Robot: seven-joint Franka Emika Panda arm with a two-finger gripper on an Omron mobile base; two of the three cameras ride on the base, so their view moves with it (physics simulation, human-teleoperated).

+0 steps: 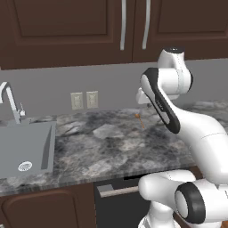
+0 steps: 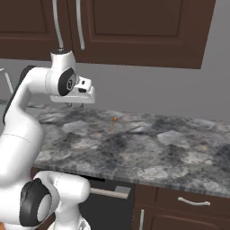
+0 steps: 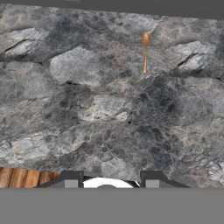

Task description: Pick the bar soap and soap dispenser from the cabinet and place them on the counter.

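A: I've got the end effector [image 3: 111, 183] hanging over the tabletop [image 1: 111, 142], pointing down at bare stone. Nothing sits between its tips, and they stand partly apart, neither wide nor pinched.

B: Where are the soaps?

A: I can't see either. The cabinet [image 1: 67, 26] doors are shut, with the silver handles [image 1: 123, 24] side by side above the arm, so I reckon both are still inside.

B: How will they handle?

A: My guess: the bar is small, light and slick, so grip its long flat sides squarely. The bottle is heavier and rounded; I'd take it around the belly, since the pump top could shift.

B: And the room?

A: Marbled grey stone, hard and level. A small wooden spoon [image 3: 145, 52] lies near the back wall, the sink [image 1: 24, 149] is off to the left, and two outlets [image 1: 84, 99] sit on the grey wall.
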